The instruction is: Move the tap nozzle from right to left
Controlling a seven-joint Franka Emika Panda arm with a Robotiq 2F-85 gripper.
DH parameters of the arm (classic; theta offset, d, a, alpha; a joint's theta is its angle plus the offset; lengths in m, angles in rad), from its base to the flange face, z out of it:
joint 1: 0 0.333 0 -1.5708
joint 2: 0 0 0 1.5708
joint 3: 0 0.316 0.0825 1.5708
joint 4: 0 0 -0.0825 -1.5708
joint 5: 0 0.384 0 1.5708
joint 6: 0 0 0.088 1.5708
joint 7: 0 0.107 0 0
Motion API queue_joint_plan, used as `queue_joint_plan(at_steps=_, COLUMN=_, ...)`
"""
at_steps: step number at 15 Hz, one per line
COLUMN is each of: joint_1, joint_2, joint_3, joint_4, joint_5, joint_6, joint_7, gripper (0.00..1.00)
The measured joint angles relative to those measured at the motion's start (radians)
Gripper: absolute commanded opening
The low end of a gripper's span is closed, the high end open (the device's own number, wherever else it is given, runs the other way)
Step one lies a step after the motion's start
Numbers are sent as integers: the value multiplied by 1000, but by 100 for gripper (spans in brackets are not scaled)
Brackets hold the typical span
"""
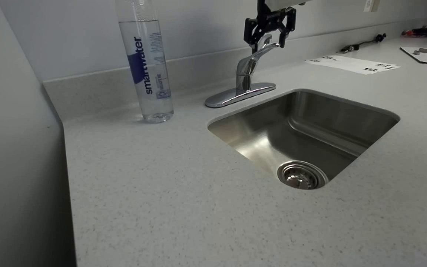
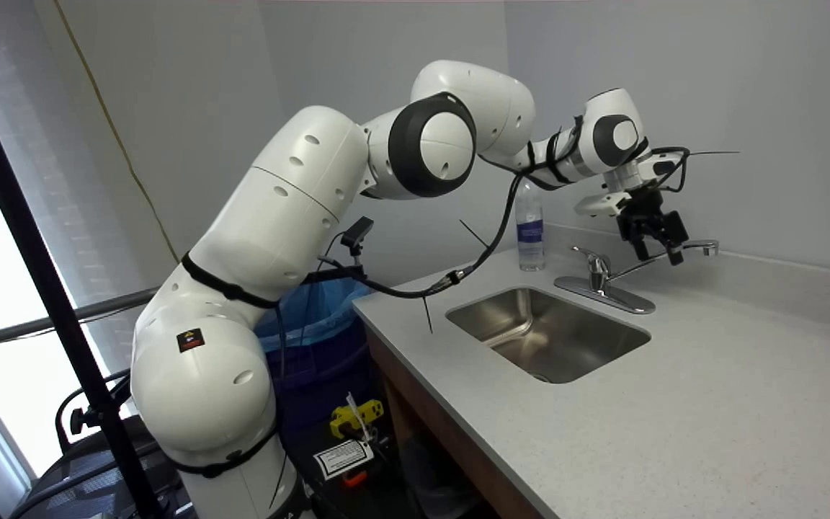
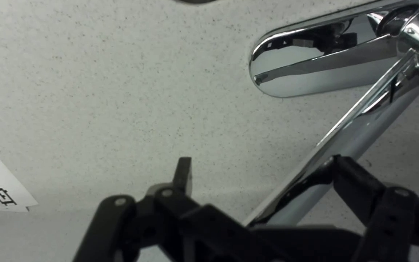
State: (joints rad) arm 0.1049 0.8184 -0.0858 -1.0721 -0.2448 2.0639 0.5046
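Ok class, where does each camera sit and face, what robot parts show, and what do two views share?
In an exterior view: near the sink, looking down at it and the tap; mainly the gripper shows.
In an exterior view: farther back, facing past the arm, mostly visible, toward the sink.
Wrist view: on the arm, facing down at the spout; gripper fingers show.
Both exterior views show tap, sink, gripper, bottle.

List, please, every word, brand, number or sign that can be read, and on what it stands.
"smartwater": on the water bottle.
Smaller print there: too small to read.
Sticker on the robot arm: too small.
White tag near the yellow object: too small.
Marks on the white paper: no readable words.
Gripper: possible lettering, too blurred.
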Motion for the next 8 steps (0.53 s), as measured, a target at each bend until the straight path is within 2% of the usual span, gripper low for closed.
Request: queue_joint_plan(at_steps=8, joint_1=0, joint_2=17, joint_3=-14, joint_4=3, joint_5=5, joint_6=80, joint_7=7, gripper=100)
